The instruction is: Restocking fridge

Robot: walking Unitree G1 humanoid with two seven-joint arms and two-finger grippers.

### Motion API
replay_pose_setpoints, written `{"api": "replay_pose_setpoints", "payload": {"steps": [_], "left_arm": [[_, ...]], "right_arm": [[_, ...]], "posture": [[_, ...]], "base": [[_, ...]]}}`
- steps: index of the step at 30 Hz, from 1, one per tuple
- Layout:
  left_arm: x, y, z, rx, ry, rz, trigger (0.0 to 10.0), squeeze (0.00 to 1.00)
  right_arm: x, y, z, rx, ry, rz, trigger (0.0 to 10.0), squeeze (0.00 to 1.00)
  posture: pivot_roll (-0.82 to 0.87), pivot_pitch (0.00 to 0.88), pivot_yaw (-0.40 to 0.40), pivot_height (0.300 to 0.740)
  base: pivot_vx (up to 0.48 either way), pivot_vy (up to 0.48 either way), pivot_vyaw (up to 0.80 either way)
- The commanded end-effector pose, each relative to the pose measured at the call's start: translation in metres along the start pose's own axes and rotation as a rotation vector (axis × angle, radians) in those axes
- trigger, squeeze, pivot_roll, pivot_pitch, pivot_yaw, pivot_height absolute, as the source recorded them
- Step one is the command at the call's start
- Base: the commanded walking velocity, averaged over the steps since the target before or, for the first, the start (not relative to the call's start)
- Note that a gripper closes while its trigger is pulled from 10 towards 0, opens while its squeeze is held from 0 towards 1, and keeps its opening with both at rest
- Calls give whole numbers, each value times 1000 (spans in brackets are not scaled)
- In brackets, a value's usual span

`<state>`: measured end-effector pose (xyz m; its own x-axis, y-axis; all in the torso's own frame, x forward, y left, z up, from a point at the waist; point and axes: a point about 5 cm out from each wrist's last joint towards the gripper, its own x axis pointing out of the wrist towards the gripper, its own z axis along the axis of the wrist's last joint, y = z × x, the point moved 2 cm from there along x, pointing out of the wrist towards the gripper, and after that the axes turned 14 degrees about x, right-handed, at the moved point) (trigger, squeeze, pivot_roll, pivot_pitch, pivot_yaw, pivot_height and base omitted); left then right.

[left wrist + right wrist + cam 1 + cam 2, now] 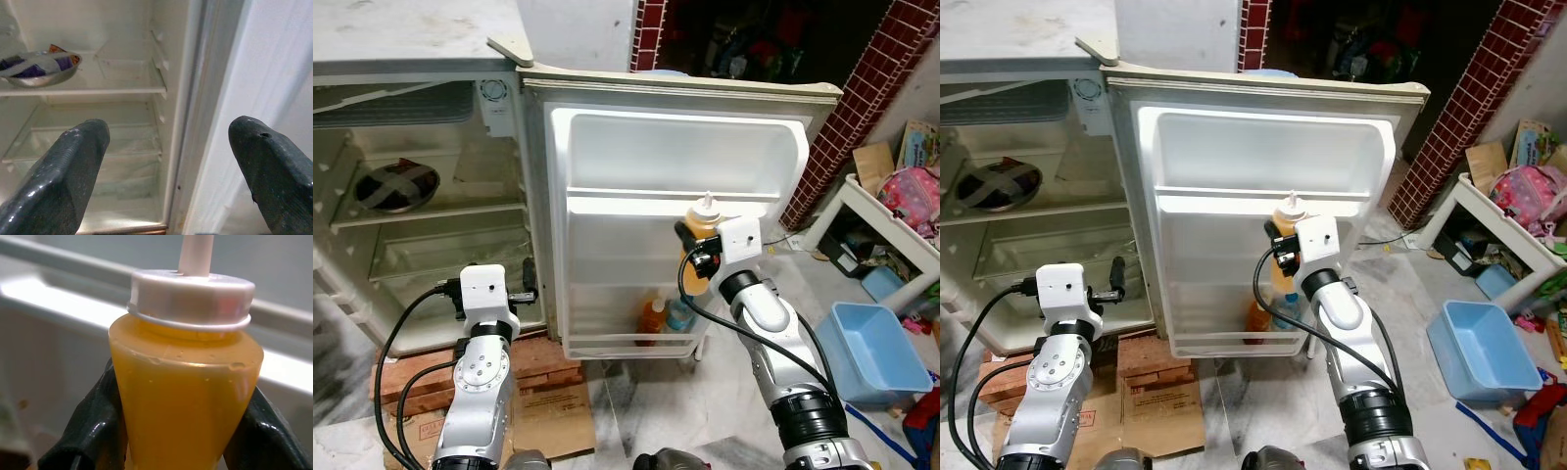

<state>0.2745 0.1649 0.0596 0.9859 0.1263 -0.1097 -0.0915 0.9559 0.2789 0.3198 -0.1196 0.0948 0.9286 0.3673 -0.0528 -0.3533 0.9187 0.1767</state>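
Landmark: the open fridge door (607, 157), white, swung wide, with moulded shelves on its inner face.

Squeeze bottle: the orange sauce bottle (702, 230) with a white cap and thin nozzle is held upright in the air just in front of the door, level with the rail of its middle shelf (671, 199) and not yet resting on any shelf.

Right gripper: the right gripper (697, 257) is clamped on the bottle; in the right wrist view its two black fingers (93, 431) press either flank of the body just under the tapering shoulder.

Left gripper: the left gripper (530, 281) hangs low beside the door's hinge edge, pointing into the fridge compartment, its fingers spread wide with nothing between them.

Door's bottom shelf: an orange drink bottle (652, 316) and a clear bottle with a blue cap (679, 313) stand side by side, touching or nearly so.

Fridge interior: past the hinge edge, a steel bowl (396, 186) with something dark and wrapped in it sits on a white shelf (431, 211).

Handling: I judge the bottle nearly full, so moderately heavy for its size. The plastic wall looks soft and smooth; a hard squeeze could push sauce up the nozzle, and a loose one could let it slide.

Where to hold: the present grip under the shoulder seems sound, since the flare above the fingers would catch a slip. Keep it upright.

Stage: probably carrying the bottle to a door shelf.
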Motion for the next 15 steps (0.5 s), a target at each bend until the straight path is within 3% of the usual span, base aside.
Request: {"api": "replay_pose_setpoints", "payload": {"steps": [1, 15], "left_arm": [[0, -2, -2, -1, 19, -2, 10000, 0], [-2, -5, -2, -12, 23, -16, 10000, 0]], "right_arm": [[0, 1, 2, 0, 1, 15, 10000, 0], [-2, 6, -2, 31, 16, 26, 10000, 0]], "posture": [[69, 0, -79, 740], [74, 0, -75, 740]], "base": [[0, 0, 0], [0, 0, 0]]}}
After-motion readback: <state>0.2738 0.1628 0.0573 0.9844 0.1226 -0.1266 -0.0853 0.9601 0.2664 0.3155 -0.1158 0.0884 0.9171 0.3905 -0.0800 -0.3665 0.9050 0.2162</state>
